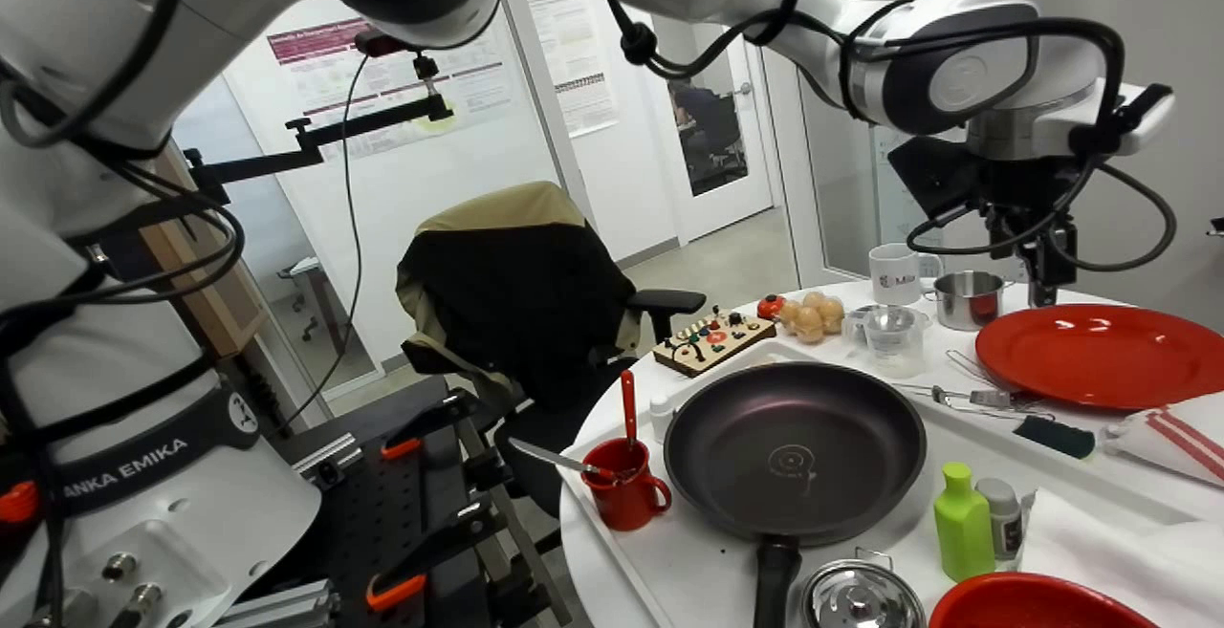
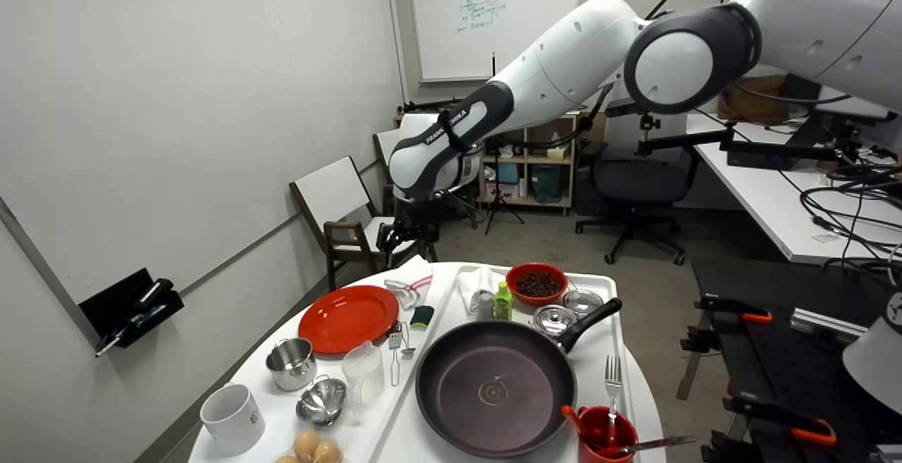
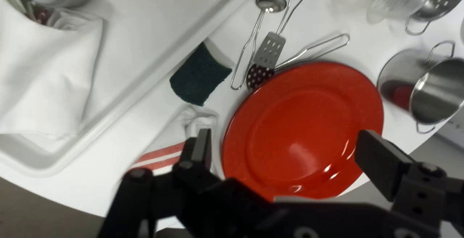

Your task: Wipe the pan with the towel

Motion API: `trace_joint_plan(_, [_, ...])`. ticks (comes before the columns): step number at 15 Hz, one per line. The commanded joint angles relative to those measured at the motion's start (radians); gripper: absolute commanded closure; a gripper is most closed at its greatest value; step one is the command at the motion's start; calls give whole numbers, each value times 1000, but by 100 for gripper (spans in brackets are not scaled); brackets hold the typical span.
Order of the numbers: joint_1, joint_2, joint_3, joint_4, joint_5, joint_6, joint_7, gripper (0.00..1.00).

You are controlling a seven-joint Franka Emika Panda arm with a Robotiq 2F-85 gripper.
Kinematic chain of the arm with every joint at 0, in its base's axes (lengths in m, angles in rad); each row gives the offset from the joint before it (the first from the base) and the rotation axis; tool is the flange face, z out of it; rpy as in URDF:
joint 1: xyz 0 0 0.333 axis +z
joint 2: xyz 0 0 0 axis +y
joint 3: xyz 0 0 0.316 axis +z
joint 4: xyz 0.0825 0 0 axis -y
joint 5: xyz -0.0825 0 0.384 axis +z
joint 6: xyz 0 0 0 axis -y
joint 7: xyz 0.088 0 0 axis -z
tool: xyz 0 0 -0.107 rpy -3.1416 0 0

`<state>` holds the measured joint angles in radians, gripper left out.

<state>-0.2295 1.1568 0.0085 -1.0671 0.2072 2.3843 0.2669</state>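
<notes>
Black fingers (image 3: 378,160) stand wide apart, the gripper (image 3: 289,153) released, with the red plate (image 3: 301,129) showing between them in the wrist view. Just beside the plate lies the striped towel (image 3: 170,140), white with red bands; a dark green sponge (image 3: 201,75) sits near both. In an exterior view the pan (image 2: 493,392) rests in the white tray (image 2: 412,438), right of the plate and nearer, its handle (image 2: 592,322) pointing far and right. Beyond it are a green bottle (image 2: 502,304), a white cloth (image 2: 473,283) and a red bowl (image 2: 523,297); to its right, a red mug (image 2: 585,456) holds cutlery (image 2: 613,382).
</notes>
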Motion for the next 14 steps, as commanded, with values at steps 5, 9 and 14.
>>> trace_joint_plan(5, [2,-251,49,-405,-11,23,-336,0])
trace_joint_plan(9, [10,-341,43,-584,-20,48,-429,0])
trace_joint_plan(14, [6,-300,44,-550,0,33,-437,0])
